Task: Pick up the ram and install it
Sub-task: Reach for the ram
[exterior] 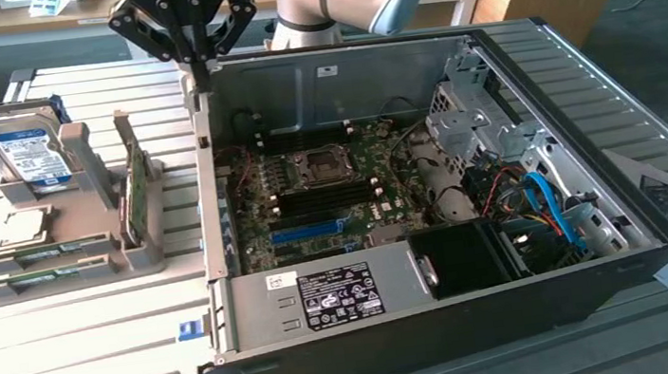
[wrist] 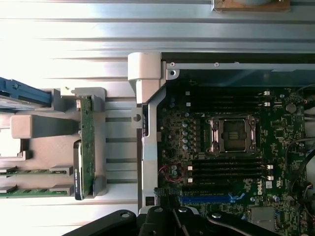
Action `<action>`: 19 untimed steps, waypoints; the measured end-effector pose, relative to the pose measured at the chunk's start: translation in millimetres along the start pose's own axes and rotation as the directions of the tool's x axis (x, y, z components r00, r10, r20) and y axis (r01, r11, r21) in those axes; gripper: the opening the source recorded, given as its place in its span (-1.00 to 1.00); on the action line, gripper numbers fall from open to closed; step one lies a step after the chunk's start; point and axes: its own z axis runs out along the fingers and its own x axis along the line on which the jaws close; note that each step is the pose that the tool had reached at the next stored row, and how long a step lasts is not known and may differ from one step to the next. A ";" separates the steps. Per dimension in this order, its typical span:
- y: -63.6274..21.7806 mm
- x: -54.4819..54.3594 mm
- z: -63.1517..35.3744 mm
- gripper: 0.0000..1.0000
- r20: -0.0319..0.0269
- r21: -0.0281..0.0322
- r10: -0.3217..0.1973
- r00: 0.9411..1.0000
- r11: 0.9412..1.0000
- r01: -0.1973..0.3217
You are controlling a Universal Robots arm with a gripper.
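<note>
Pincer: the gripper [exterior: 197,67] is clenched, its fingertips pressed together with nothing between them.
Pincer position: raised over the far corner of the computer case [exterior: 453,325] on the exterior view's left, above the case wall and touching nothing.
Ram: the ram [exterior: 131,188] stands on its long edge in a grey holder [exterior: 126,258], well apart from the gripper.
Holder position: on the worktop [exterior: 73,343], toward its edge at the exterior view's left, just beside the case wall.
Same holder: hard drive [exterior: 31,152] upright at the far end; CPU chip [exterior: 23,227] lying flat; two further green sticks [exterior: 43,251] flat at the near end.
Motherboard: the motherboard [exterior: 322,188] lies exposed in the open case, with black memory slots [wrist: 226,169] on either side of the socket.
Task status: ram not yet picked up.
</note>
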 end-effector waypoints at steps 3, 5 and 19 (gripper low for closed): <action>0.3 3.8 -0.1 -0.80 0.000 0.000 0.000 1.000 1.000 0.000; 0.5 6.3 -0.2 -0.80 0.000 0.000 0.000 1.000 1.000 0.000; 1.3 25.4 -0.6 -0.80 0.000 0.000 0.000 1.000 1.000 0.000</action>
